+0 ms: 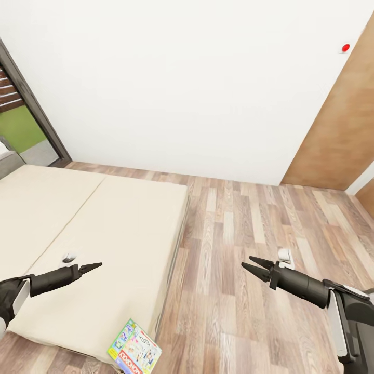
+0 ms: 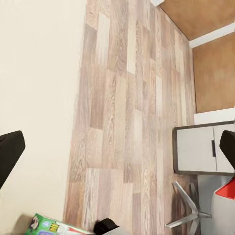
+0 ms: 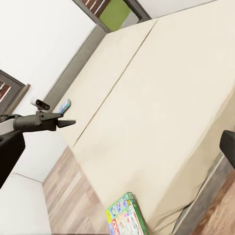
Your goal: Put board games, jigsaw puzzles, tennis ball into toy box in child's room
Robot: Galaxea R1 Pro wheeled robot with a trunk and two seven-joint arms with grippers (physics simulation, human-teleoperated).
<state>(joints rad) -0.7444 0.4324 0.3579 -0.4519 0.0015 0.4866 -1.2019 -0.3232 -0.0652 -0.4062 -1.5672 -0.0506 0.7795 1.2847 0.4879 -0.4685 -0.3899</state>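
Head view: 1 board game (image 1: 134, 348) at bed (image 1: 93, 228) corner, judged light, stiff, flat, best pinched at overhanging edge; left gripper (image 1: 91, 267) wide, right gripper (image 1: 256, 267) wide, both empty.

Bedroom: bed (image 1: 93, 218), plank floor (image 1: 249, 218)

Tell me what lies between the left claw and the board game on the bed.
Only bare beige mattress between the left claw and the board game, per head view.

Beige bed (image 1: 104, 218): pastel board game (image 1: 135, 349) overhanging corner.
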